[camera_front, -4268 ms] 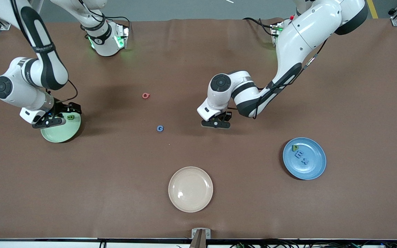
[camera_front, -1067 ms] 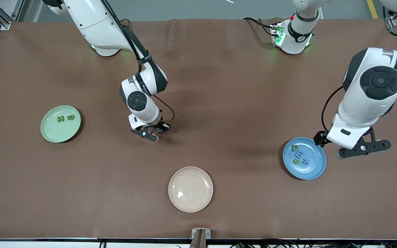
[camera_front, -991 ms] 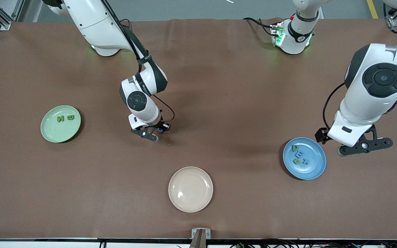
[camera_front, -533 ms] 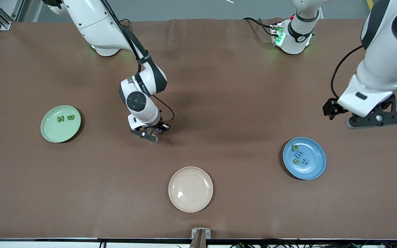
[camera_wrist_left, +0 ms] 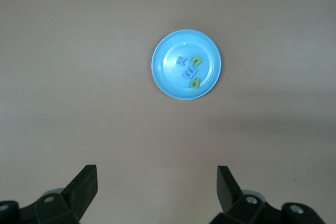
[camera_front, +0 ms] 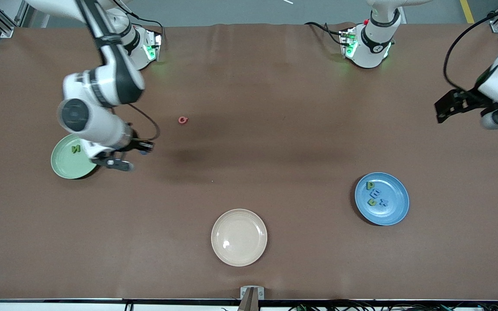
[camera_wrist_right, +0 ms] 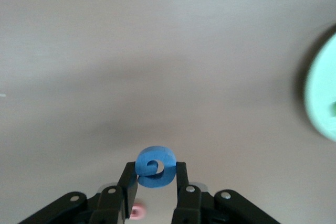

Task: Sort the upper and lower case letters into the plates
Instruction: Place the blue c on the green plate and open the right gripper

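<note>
Right wrist view: blue letter [camera_wrist_right: 155, 167] is pinched in the right tool [camera_wrist_right: 155, 182] beside the mint green plate [camera_front: 65, 166], release over it being called for next; left tool [camera_wrist_left: 157, 192], spread, is still moving, high up near the blue plate [camera_wrist_left: 163, 72].

A brown-covered table [camera_front: 275, 129] fills the frame. A mint green plate [camera_front: 65, 166] is seen at middle left, a blue plate [camera_front: 394, 211] at lower right, a cream plate [camera_front: 239, 237] at bottom centre, and a small red letter [camera_front: 183, 120] at upper centre-left.
</note>
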`<state>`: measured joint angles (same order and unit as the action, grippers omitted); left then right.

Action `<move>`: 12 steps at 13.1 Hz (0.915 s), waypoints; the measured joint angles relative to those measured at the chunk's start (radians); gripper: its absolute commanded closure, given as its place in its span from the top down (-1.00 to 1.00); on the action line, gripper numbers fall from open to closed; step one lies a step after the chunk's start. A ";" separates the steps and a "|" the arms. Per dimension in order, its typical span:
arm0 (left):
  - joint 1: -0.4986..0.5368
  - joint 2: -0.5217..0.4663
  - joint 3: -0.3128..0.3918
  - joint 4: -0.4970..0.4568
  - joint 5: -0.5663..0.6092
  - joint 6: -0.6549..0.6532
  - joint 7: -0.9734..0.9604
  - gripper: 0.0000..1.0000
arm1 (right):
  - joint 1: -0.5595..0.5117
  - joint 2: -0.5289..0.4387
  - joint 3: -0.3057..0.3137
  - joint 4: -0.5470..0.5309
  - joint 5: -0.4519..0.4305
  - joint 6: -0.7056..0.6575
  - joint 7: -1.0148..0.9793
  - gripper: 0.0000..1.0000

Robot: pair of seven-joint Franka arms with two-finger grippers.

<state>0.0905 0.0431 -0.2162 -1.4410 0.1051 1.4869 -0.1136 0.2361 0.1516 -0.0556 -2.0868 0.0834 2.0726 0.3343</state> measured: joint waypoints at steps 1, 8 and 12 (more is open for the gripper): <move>0.000 -0.024 0.019 -0.018 -0.017 -0.006 0.022 1.00 | -0.074 -0.012 -0.001 -0.033 -0.004 0.004 -0.117 -0.60; -0.002 -0.110 0.061 -0.114 -0.083 -0.009 0.045 1.00 | -0.443 0.064 -0.003 -0.108 -0.033 0.242 -0.728 -0.60; -0.002 -0.113 0.061 -0.115 -0.084 0.021 0.045 1.00 | -0.514 0.198 -0.001 -0.085 -0.033 0.371 -0.892 -0.60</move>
<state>0.0886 -0.0700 -0.1549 -1.5556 0.0208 1.5079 -0.0691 -0.2778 0.3501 -0.0571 -2.1719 0.0501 2.4436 -0.5581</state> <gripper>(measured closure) 0.000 0.656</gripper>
